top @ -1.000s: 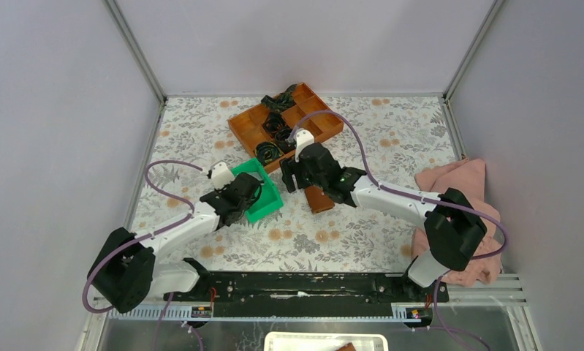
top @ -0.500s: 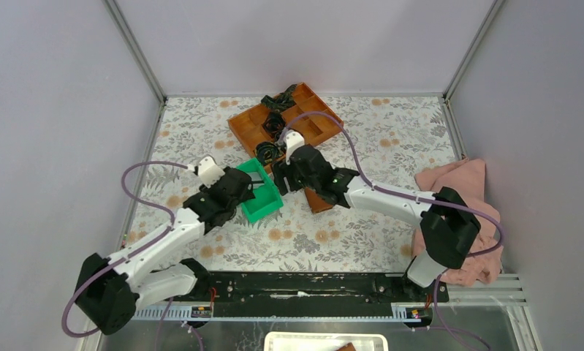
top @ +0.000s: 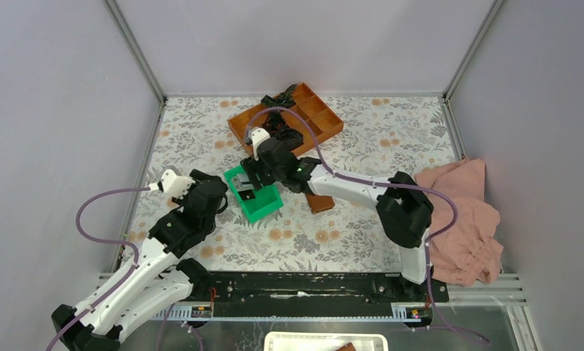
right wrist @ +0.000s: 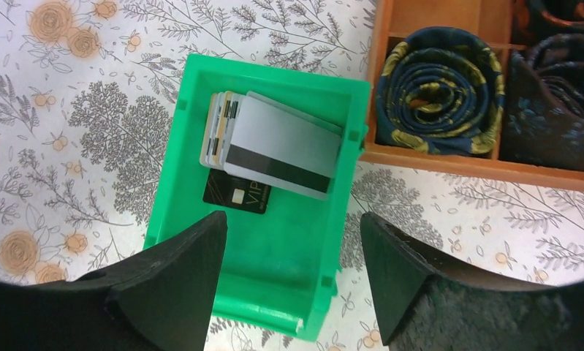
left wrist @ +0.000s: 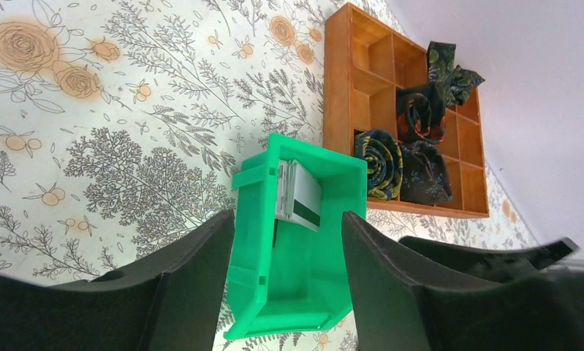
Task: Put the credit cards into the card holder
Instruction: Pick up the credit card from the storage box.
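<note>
The credit cards (right wrist: 280,146) lie stacked in the far end of a green plastic tray (right wrist: 166,191); the top one is silver with a black stripe, and a black card (right wrist: 237,196) lies under them. They also show in the left wrist view (left wrist: 300,194). My right gripper (right wrist: 292,225) is open and empty, hovering over the tray (top: 268,208). My left gripper (left wrist: 287,221) is open and empty, left of the tray and pointing at it. The brown card holder (top: 319,202) lies right of the tray, partly hidden by the right arm.
An orange compartment tray (top: 318,117) holding dark rolled ties (right wrist: 435,88) stands behind the green tray, close to it. A pink cloth (top: 460,212) lies at the right edge. Grey walls close in the floral table on three sides.
My right gripper has swung left from above the card holder to above the green tray. My left arm has drawn back left, away from the tray.
</note>
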You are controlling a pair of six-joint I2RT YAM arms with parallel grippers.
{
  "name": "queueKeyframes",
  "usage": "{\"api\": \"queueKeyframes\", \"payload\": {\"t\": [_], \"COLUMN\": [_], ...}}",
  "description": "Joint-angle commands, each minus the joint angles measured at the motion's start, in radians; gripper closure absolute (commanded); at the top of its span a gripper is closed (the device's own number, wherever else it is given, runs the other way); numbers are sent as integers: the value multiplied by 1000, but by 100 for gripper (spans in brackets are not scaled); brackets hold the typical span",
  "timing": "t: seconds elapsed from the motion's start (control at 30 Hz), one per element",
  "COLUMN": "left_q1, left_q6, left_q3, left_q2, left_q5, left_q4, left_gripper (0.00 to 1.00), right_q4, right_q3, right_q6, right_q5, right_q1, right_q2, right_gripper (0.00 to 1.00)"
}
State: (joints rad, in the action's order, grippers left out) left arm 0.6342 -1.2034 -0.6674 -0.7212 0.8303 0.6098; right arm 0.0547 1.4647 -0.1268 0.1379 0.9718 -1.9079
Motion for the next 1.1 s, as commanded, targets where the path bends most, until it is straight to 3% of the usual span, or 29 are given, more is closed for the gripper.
{"api": "queueKeyframes", "payload": {"t": [0.0, 0.4, 1.07], "left_q1": [4, 5, 5], "left_q6": [-61, -112, -123], "left_q3": [36, 84, 112], "left_q2": [53, 105, 126], "left_q5": [82, 82, 78], "left_q4": [35, 51, 48], "left_gripper": [37, 37, 37], "right_q4": [46, 123, 192], "right_q3": [141, 351, 501], "right_q6": [13, 1, -18], "right_q5": [-29, -64, -93], "right_q1": [15, 22, 21], "right_q2": [-77, -271, -411], "right_gripper": [26, 27, 28]}}
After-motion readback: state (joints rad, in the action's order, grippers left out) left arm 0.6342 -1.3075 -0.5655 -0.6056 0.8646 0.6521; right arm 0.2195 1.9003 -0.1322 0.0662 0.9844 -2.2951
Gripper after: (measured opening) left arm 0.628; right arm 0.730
